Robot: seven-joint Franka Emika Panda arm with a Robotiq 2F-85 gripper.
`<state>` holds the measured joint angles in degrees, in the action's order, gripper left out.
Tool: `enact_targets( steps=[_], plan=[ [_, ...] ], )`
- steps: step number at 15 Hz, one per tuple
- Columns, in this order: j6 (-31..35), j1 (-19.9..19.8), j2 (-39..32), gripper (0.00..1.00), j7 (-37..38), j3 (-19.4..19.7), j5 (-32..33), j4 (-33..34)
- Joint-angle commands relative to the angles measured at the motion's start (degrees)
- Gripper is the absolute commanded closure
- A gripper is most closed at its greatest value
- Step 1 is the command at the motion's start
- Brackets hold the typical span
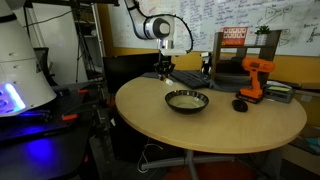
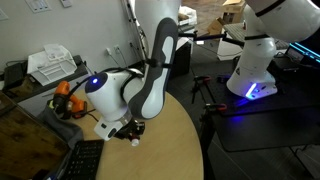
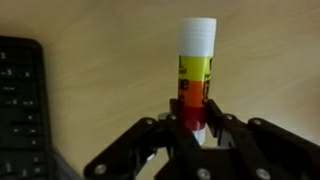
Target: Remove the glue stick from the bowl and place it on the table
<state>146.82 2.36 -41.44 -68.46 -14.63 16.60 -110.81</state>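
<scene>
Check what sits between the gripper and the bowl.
Only bare table shows between the gripper and the bowl in an exterior view; the gripper holds the glue stick.

The bench [image 1: 210,135] is evenly lit, with a soft sheen. A blue glow [image 1: 12,98] is cast at the frame edge. The wrist view is blurred.

A big whiteboard [image 1: 240,20] full of writing hangs on the back wall. A blue light [image 2: 256,90] glows low down. A black keyboard [image 2: 85,160] lies nearby.
</scene>
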Motion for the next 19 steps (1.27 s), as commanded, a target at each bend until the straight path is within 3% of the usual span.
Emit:
enact_targets(
  steps=[1,6,7,9,14,19],
  plan=[
    [-0.17,2.5,-7.07,0.92,-0.89,3.08,4.69,7.36],
    [-0.44,2.11,-14.19,0.92,-0.47,3.04,5.37,14.59],
    [-1.82,1.79,-14.31,0.42,-0.41,2.67,4.76,15.2],
    [-4.26,1.11,-11.66,0.36,-0.11,2.21,3.93,13.74],
    [-10.15,-3.45,1.34,0.01,-1.44,-1.43,-0.62,4.58],
    [-17.0,-4.68,13.56,0.0,-0.45,-0.92,-7.5,-1.57]
  ],
)
